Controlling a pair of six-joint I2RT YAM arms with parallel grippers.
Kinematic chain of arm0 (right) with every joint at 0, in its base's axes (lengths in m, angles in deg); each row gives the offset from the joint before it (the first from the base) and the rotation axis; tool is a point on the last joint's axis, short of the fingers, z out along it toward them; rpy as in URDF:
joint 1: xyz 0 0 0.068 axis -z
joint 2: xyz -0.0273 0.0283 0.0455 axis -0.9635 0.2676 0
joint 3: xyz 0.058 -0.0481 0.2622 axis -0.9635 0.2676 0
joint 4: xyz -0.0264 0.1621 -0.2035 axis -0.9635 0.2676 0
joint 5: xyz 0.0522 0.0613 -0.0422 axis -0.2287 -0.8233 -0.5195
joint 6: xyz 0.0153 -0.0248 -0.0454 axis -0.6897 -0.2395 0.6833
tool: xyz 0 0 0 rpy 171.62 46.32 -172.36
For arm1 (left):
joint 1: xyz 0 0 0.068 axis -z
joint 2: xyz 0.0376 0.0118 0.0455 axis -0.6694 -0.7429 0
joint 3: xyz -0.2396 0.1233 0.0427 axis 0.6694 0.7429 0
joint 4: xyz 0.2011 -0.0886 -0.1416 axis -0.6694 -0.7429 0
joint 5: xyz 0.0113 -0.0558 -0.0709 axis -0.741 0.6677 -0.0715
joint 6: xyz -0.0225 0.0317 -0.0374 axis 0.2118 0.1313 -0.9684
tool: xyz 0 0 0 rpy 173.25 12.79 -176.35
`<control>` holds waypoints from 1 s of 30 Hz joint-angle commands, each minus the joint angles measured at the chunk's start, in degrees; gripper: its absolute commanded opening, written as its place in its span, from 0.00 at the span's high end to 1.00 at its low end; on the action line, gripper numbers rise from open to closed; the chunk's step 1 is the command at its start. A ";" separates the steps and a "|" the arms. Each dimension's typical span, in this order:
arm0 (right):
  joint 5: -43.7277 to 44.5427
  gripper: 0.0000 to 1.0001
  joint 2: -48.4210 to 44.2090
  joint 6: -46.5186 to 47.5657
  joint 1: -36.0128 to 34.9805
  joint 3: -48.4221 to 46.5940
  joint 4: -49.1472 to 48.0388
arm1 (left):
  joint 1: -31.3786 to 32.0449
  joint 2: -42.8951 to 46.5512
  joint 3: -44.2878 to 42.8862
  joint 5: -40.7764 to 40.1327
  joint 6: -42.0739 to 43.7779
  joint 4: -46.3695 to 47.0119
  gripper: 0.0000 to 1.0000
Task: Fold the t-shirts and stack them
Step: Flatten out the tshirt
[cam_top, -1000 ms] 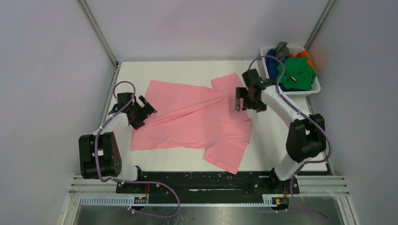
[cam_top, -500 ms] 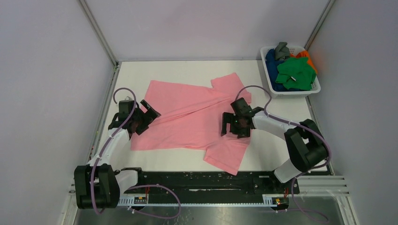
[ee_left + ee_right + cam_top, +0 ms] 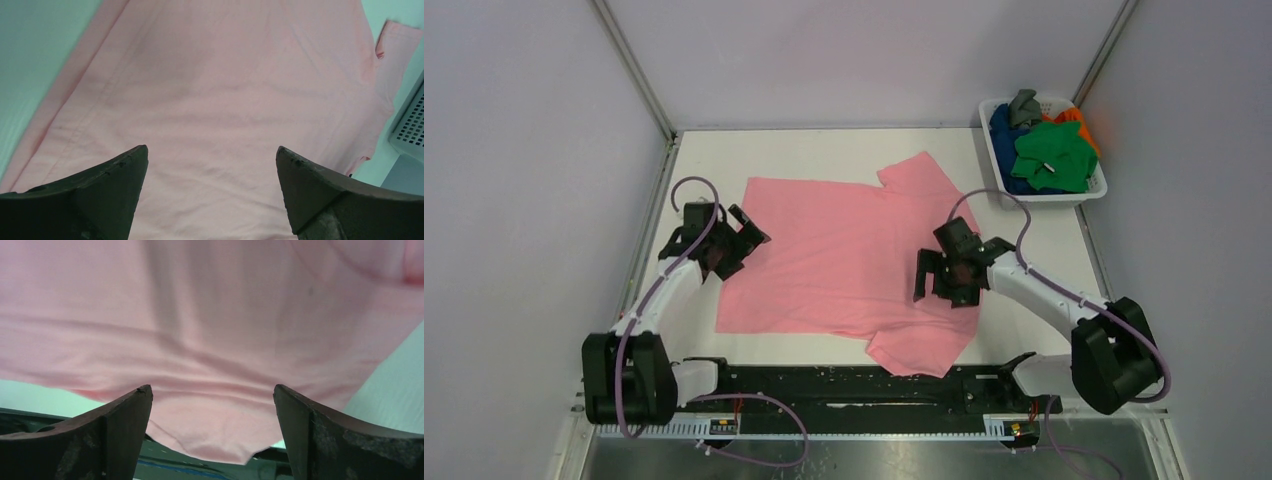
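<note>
The pink shirt [image 3: 844, 260] is spread lengthwise across the table [image 3: 824, 150], hem leftward; left fingers [image 3: 100, 192] and right fingers [image 3: 115, 435] are seen open, empty.

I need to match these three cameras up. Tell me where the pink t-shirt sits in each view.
Top external: the pink t-shirt lies spread flat mid-table.
Left wrist: it fills most of the picture, one sleeve at upper right.
Right wrist: it fills the upper two thirds.
Shared landmark: the white basket, top right in the top view, right edge in the left wrist view; absent from the right wrist view.
</note>
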State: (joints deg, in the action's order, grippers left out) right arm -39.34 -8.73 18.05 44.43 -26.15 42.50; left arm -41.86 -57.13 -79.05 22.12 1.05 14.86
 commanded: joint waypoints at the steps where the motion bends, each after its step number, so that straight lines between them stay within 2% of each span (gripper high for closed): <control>1: 1.65 0.01 5.08 2.41 2.87 -12.58 0.29 | 1.69 -7.28 -7.84 0.24 0.18 1.53 0.01; 6: -0.17 0.01 19.12 2.52 8.03 -24.22 -0.27 | 3.35 -20.19 -17.22 1.38 1.20 1.56 0.01; 10: -1.42 0.00 29.15 2.58 9.52 -32.77 0.77 | 3.99 -28.23 -22.71 1.93 0.98 2.01 0.01; 22: -4.51 0.01 50.01 2.85 14.69 -54.33 7.90 | 4.05 -48.68 -38.43 4.14 0.62 -0.01 0.01; 27: -6.74 0.01 59.17 3.86 16.60 -68.39 13.12 | 3.89 -54.23 -44.36 4.19 -0.64 -0.88 0.01; 30: -6.76 0.01 66.75 5.20 18.02 -82.26 19.25 | 3.88 -56.18 -47.47 3.76 -1.05 -1.47 0.01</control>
State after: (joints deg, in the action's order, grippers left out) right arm -44.63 49.92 20.72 60.74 -94.69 54.21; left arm -37.97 -109.31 -123.31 26.10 0.76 14.80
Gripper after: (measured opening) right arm 0.993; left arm 0.989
